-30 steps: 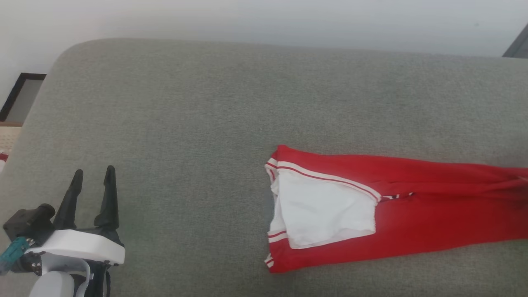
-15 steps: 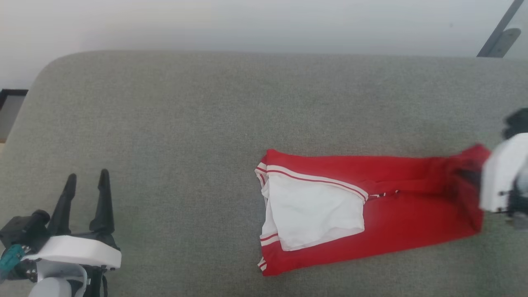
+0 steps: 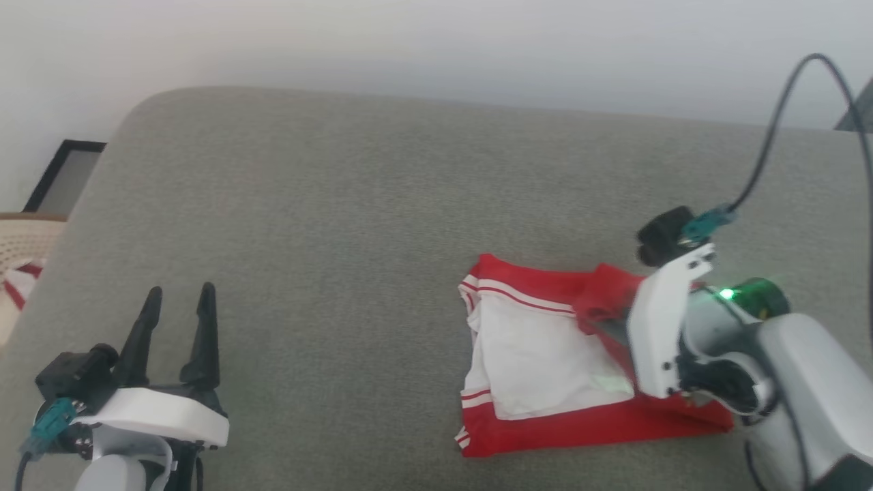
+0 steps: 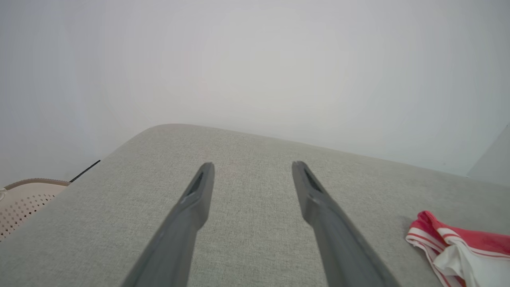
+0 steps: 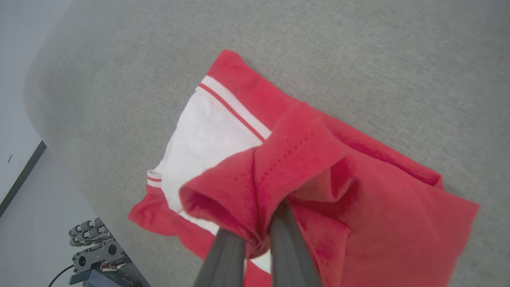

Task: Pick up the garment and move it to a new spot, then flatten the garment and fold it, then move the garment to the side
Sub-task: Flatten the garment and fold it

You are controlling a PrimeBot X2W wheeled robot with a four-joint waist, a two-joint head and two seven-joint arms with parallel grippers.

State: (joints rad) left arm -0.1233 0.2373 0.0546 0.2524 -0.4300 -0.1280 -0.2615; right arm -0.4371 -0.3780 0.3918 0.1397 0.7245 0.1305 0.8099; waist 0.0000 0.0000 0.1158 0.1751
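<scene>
The garment (image 3: 539, 354), red with a white sleeve and striped trim, lies on the grey cushion, its right end lifted and carried back over the rest. My right gripper (image 3: 607, 317) is shut on that red hem; in the right wrist view the garment (image 5: 303, 171) bunches around my right gripper (image 5: 259, 235), whose fingers pinch the cloth. My left gripper (image 3: 179, 294) stands open at the lower left, well clear of the shirt. In the left wrist view my left gripper (image 4: 251, 165) holds nothing, and the garment's (image 4: 458, 247) sleeve end peeks in at the lower right.
The grey cushion (image 3: 327, 225) spreads wide to the left and back, ending at a white wall. A beige perforated basket (image 3: 20, 239) sits past its left edge. A black cable (image 3: 771, 136) arcs from my right wrist.
My right gripper has carried the garment's right end leftward over the body, shortening the stretched shirt into a fold. The head camera shifted. The left gripper stays open.
</scene>
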